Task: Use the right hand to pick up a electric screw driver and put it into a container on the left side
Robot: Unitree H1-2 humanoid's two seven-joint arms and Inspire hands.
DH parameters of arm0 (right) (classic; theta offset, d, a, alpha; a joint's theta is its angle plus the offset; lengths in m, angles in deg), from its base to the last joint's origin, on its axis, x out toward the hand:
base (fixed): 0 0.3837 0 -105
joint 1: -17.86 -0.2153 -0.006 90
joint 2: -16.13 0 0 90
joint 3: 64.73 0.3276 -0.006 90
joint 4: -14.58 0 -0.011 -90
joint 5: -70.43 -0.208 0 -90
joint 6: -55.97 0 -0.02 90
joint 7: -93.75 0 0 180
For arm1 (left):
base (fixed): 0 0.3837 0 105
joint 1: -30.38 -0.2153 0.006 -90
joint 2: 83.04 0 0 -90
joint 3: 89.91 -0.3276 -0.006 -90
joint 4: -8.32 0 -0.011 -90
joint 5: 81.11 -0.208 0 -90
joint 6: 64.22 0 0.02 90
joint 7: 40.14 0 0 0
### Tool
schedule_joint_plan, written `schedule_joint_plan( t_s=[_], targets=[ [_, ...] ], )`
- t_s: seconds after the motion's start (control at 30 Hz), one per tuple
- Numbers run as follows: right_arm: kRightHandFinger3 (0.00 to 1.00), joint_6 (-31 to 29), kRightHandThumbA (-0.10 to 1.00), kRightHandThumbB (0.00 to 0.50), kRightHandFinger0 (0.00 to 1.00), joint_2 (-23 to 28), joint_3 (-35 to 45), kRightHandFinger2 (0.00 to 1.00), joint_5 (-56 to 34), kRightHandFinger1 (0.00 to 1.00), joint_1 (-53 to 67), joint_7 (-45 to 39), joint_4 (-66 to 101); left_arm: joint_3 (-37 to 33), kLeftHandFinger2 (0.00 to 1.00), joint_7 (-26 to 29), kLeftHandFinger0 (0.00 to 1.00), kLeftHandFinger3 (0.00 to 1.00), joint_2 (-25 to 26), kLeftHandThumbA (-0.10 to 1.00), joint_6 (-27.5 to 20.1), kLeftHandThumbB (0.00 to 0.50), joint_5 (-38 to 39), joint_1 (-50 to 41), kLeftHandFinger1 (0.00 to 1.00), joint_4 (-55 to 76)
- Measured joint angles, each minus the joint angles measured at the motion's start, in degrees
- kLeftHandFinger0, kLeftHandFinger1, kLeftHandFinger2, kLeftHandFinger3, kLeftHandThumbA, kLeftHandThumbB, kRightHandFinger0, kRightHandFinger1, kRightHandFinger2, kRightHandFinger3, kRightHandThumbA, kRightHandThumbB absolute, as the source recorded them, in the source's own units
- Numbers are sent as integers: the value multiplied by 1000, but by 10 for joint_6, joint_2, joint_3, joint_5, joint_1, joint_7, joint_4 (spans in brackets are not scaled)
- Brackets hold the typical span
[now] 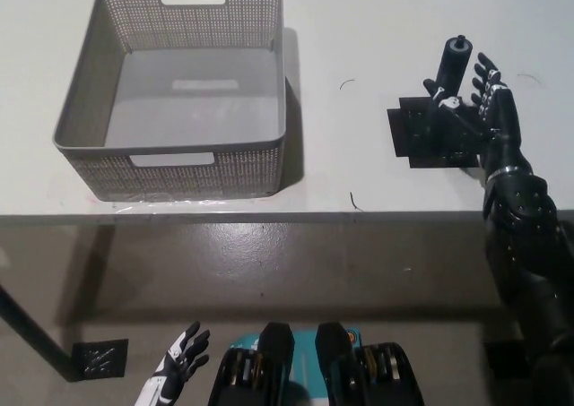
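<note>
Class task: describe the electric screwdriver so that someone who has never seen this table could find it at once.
On the white table, look right of the grey basket to the black base plate. The screwdriver stands upright on it, a dark cylinder beside the black right hand.
</note>
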Motion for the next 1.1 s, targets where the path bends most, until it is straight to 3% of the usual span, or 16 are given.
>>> schedule_joint_plan(
  t_s=[0.07,0.23,0.43,0.63,0.8,0.83,0.87,0.9,0.93,0.97,1.0,1.03,1.07,1.1],
  targets=[
    [1000,-3,1000,398,1000,2,0,1000,0,1000,-8,0,-16,0,1000,-1,1000,1000,0,1000,0,169,0,2,1000,0],
    [1000,-8,1000,414,1000,4,1,1000,-4,1000,-32,-1,-58,0,1000,-4,1000,1000,0,1000,0,170,3,4,1000,0],
    [1000,-8,1000,396,1000,4,-1,1000,-11,1000,-60,-2,-123,0,1000,-6,1000,1000,1,1000,0,186,4,5,1000,0],
    [1000,-8,1000,456,1000,4,-10,1000,-11,1000,-80,-1,-157,0,1000,-11,1000,1000,2,1000,1,187,5,9,1000,2],
    [1000,-8,1000,451,1000,4,-25,1000,-10,1000,-103,2,-171,0,1000,-13,1000,1000,7,1000,2,182,7,14,1000,3],
    [1000,-8,978,491,1000,4,-26,1000,-10,1000,-106,2,-173,0,1000,-13,1000,1000,8,1000,2,184,7,14,1000,3],
    [1000,-8,938,499,1000,4,-29,1000,-9,1000,-108,4,-175,0,1000,-13,1000,1000,8,1000,2,186,7,14,1000,3],
    [894,-8,877,500,943,4,-33,763,-9,779,-112,6,-179,0,1000,-13,1000,1000,8,1000,2,186,7,14,1000,3],
    [808,-8,862,500,805,4,-38,705,-7,656,-115,10,-185,0,1000,-13,1000,1000,9,1000,2,185,7,14,1000,3],
    [396,-8,660,470,367,4,-42,397,-5,315,-118,14,-191,-1,1000,-14,1000,1000,9,1000,2,186,7,15,1000,3],
    [52,-7,243,355,29,4,-45,209,-4,96,-119,16,-194,-1,1000,-14,1000,1000,9,1000,2,185,7,15,1000,3],
    [10,-6,-31,320,6,4,-52,198,1,56,-121,25,-198,-1,1000,-16,1000,1000,9,1000,2,180,8,16,1000,3],
    [2,-4,-86,302,1,4,-57,216,3,44,-124,32,-203,-1,1000,-17,1000,1000,9,1000,2,179,8,16,1000,3],
    [168,-3,-99,234,0,3,-60,387,4,96,-125,39,-206,-1,1000,-18,1000,1000,9,1000,2,195,8,17,1000,3]
  ],
)
